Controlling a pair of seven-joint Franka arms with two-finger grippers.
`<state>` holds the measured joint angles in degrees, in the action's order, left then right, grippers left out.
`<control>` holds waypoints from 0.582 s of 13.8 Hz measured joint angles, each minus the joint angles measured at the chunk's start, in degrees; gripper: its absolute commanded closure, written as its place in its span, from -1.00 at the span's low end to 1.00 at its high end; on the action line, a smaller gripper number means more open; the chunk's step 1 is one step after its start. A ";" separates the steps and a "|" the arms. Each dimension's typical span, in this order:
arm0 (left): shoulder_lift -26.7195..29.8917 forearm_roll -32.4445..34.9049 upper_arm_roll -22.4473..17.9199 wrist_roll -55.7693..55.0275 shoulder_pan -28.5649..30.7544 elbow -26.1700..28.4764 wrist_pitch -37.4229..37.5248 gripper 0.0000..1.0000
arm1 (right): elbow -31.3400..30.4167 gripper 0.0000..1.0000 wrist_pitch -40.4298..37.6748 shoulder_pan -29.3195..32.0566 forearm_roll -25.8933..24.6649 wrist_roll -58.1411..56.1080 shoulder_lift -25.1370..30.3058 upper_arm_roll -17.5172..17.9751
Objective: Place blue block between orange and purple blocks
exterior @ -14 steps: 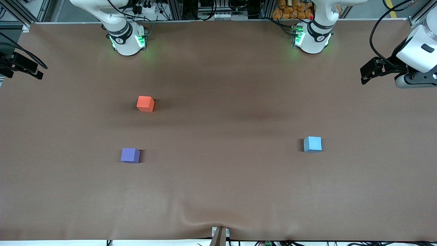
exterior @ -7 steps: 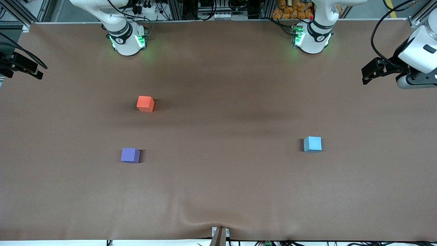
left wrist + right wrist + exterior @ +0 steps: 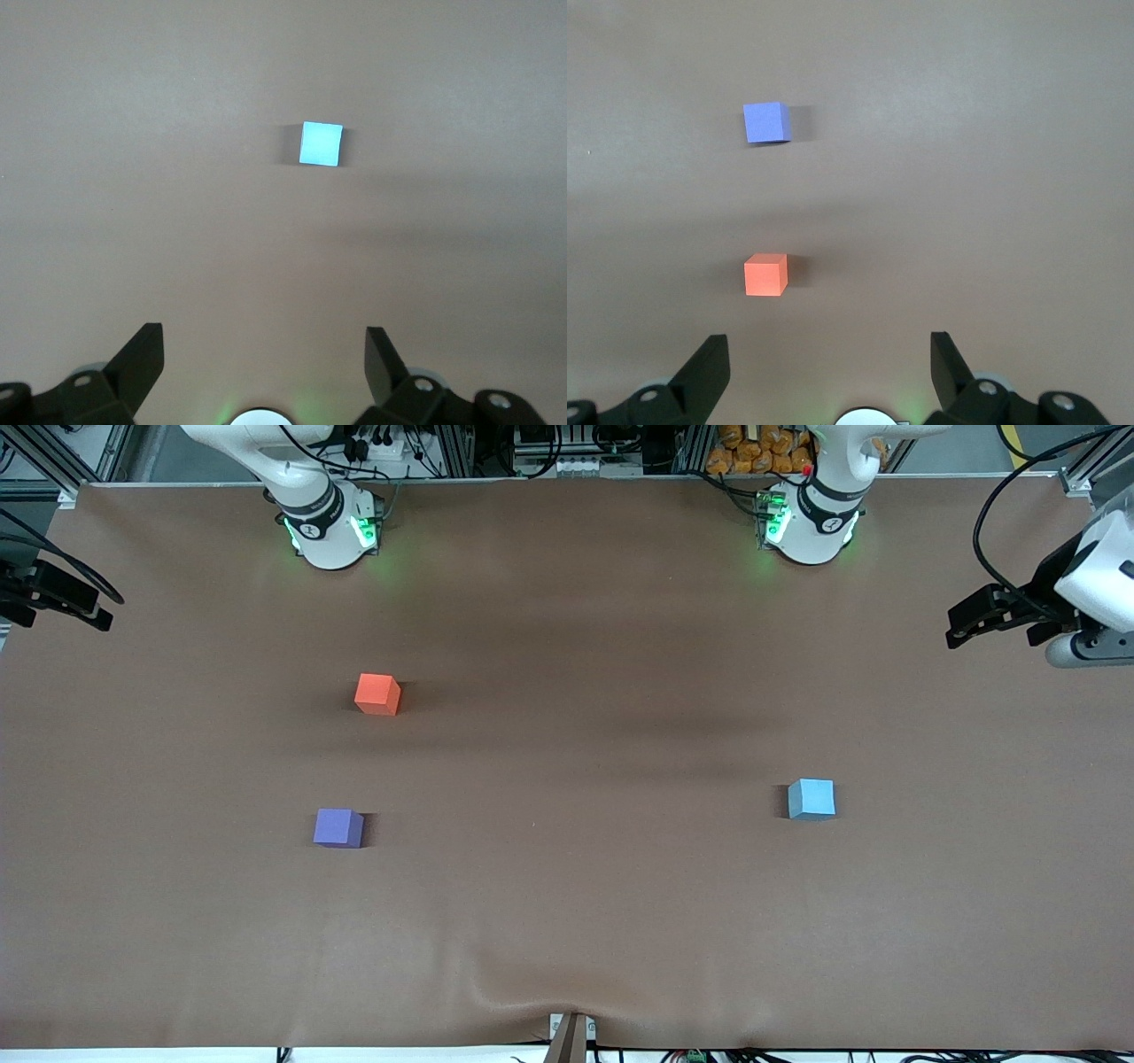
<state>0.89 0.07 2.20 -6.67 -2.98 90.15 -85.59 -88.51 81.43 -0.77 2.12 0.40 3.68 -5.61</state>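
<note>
The blue block (image 3: pixel 811 798) lies on the brown table toward the left arm's end; it also shows in the left wrist view (image 3: pixel 321 143). The orange block (image 3: pixel 377 693) and the purple block (image 3: pixel 337 827) lie apart toward the right arm's end, the purple one nearer to the front camera. Both show in the right wrist view, orange (image 3: pixel 765 274) and purple (image 3: pixel 766 122). My left gripper (image 3: pixel 970 622) (image 3: pixel 264 341) is open and empty, high over the table's end. My right gripper (image 3: pixel 75 602) (image 3: pixel 829 347) is open and empty, high over the other end.
The brown table cover (image 3: pixel 567 921) has a raised wrinkle at its front edge near the middle. The two arm bases (image 3: pixel 330 531) (image 3: pixel 808 527) stand along the back edge, lit green.
The left arm's hand has drifted a little outward and down in the front view. The right arm and all three blocks have not moved.
</note>
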 measured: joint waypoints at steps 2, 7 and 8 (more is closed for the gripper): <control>-0.08 0.00 0.06 0.00 -0.05 2.80 -3.70 -1.00 | 0.10 -1.00 0.00 0.00 0.10 0.00 0.00 0.01; -2.82 -0.01 1.29 0.05 -1.13 17.67 -24.98 -1.00 | 0.40 -1.00 0.01 -0.01 0.71 0.00 0.00 0.10; -4.83 -0.01 1.55 0.05 -1.51 20.95 -30.51 -1.00 | 0.49 -1.00 0.02 -0.02 0.95 0.00 0.00 0.10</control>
<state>-3.94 0.06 3.75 -6.62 -4.49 111.10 -116.10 -88.02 81.46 -0.79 3.08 0.40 3.68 -5.52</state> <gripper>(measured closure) 0.000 0.000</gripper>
